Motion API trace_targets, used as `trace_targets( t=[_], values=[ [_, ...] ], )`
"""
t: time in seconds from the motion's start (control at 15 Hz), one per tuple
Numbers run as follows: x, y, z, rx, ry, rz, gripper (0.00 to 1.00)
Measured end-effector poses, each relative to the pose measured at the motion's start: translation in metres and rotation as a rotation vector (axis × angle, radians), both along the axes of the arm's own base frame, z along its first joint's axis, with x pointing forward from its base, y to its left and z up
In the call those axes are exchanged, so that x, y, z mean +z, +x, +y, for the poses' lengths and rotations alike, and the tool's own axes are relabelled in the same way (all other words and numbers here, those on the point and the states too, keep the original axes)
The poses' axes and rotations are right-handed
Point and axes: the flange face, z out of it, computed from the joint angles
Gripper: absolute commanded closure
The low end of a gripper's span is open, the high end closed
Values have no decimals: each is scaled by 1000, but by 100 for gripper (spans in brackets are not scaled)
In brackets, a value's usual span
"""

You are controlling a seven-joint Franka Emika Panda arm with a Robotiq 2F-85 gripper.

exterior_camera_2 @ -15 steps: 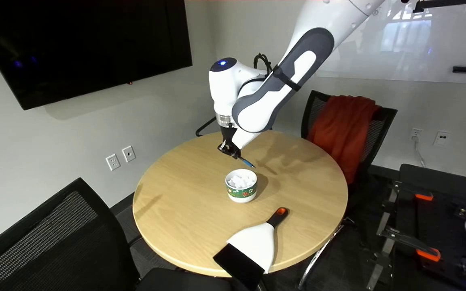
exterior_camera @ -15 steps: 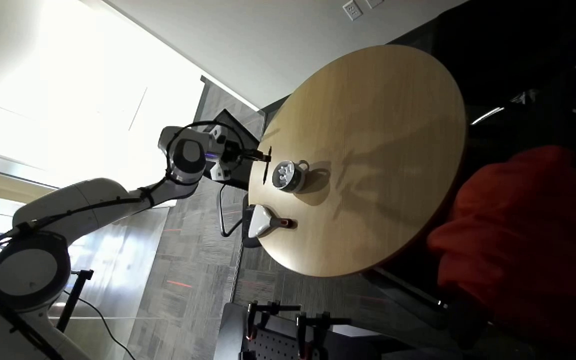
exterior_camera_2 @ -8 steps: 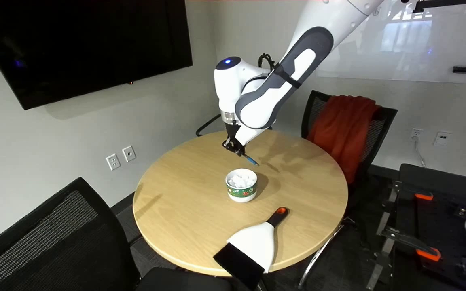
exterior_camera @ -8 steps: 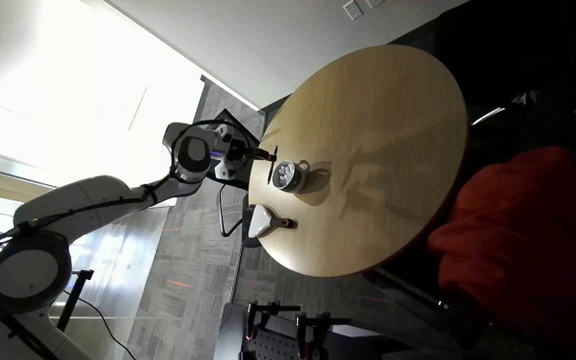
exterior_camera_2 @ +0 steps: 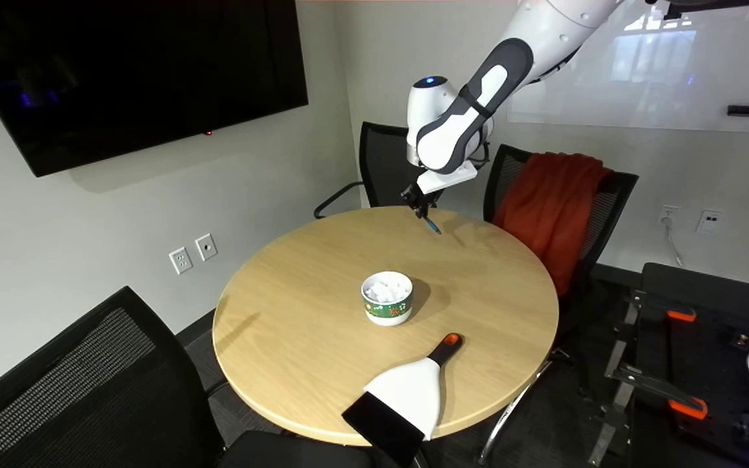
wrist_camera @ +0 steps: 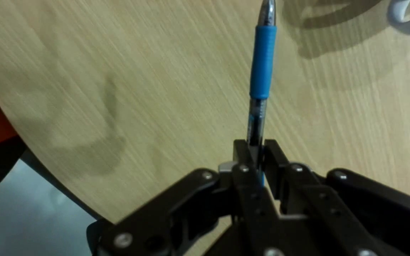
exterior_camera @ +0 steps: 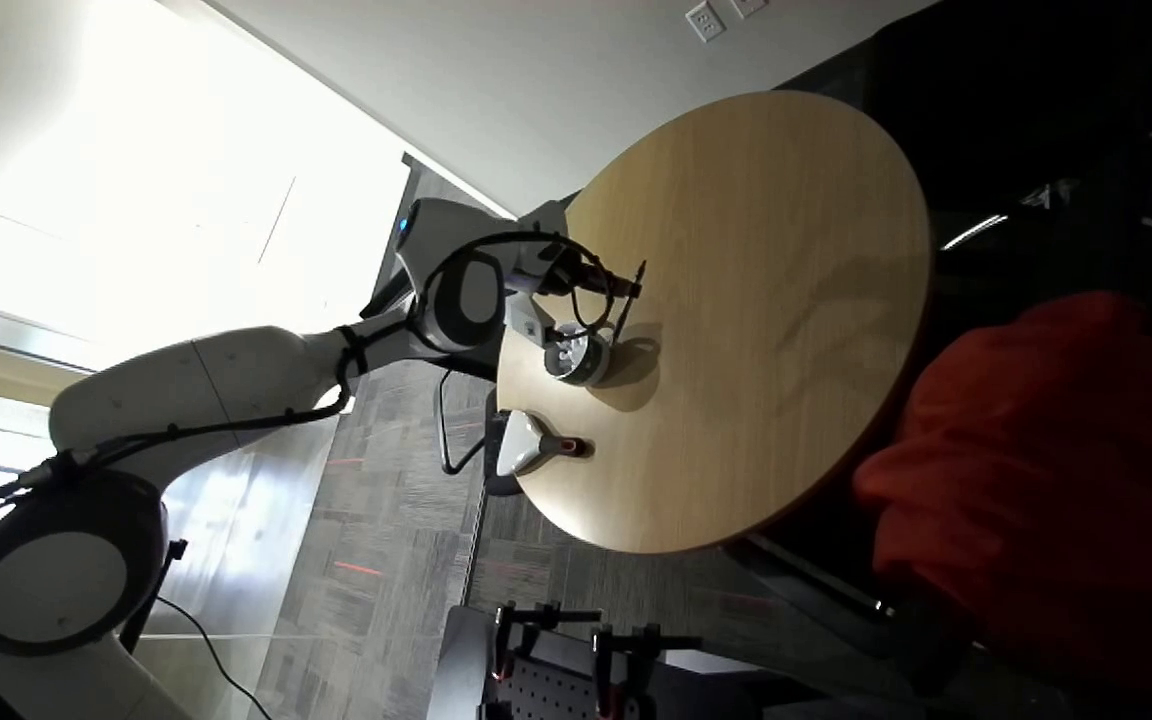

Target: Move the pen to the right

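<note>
Your gripper is clamped on the pen, its two fingers pinching the barrel while the blue grip and silver tip reach out ahead toward the top of your wrist view. Working across an exterior view from the left, you have a dark screen on the wall, a black mesh chair in the foreground below it, and then a wall outlet. Next comes the round wooden table, with an upright mug on it that has a green patterned band and holds white lumps; you catch part of its handle at the top right of your wrist view. Nearer the camera lies a scraper-like tool with a white blade, its black front edge running past the table's rim. Slightly right of the mug and well beyond it is your pen, held above the tabletop, tilted, its tip toward the lower right of that exterior view. Past it, a red cloth hangs over the back of another black chair, and at the right edge you see a dark bench with orange-tipped clamps.
</note>
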Motion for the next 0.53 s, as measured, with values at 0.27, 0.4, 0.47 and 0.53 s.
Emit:
trace_targets(
  t=[0.27, 0.4, 0.47, 0.53],
  values=[
    [-35, -7, -32, -100, 56, -47, 96],
    [-56, -8, -34, -137, 81, -61, 96],
    [-65, -7, -35, -152, 89, -63, 96],
    [-73, -6, -36, -167, 97, -66, 96]
  ],
)
